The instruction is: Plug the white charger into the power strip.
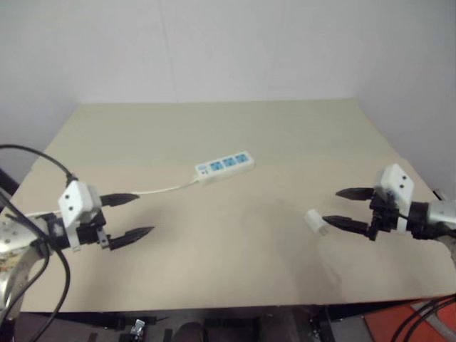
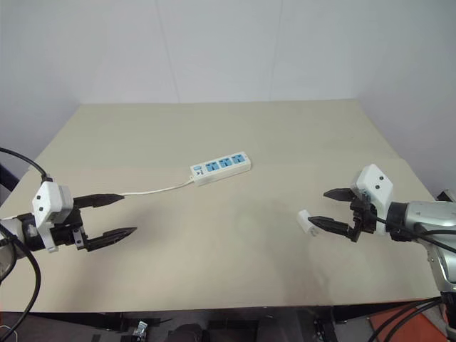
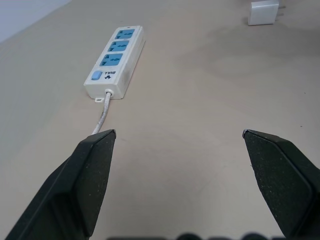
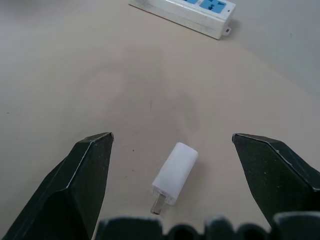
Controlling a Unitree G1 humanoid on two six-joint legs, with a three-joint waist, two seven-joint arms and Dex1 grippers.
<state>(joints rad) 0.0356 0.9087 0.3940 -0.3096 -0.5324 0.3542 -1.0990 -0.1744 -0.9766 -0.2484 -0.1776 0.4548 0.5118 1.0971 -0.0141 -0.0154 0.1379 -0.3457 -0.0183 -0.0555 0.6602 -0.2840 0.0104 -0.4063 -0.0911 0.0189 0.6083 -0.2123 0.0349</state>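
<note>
While both our arms hang over the desk (image 1: pixel 299 142), nothing is held: the left gripper (image 1: pixel 132 216) has its two black fingers (image 3: pixel 92 175) spread wide with only bare desk between them, and the right gripper (image 2: pixel 326 208) is just as wide open.

We see the power strip (image 1: pixel 225 166) lying flat near the middle of the desk, set at a slant, its three blue sockets facing up and all of them unoccupied. A small blue switch sits at the end nearer our left arm, and from that end a thin white cord (image 1: pixel 160 190) runs across the surface toward the left edge, passing close by the left gripper.

We find the white charger (image 4: pixel 175 173) lying on its side on the desk on our right, well apart from the power strip. It rests just in front of the right gripper, between the lines of the two open fingers but touching neither, with its metal prongs pointing back toward the wrist.

The desk has a plain pale beige top. Behind it stands a bare white wall (image 1: pixel 235 50).
</note>
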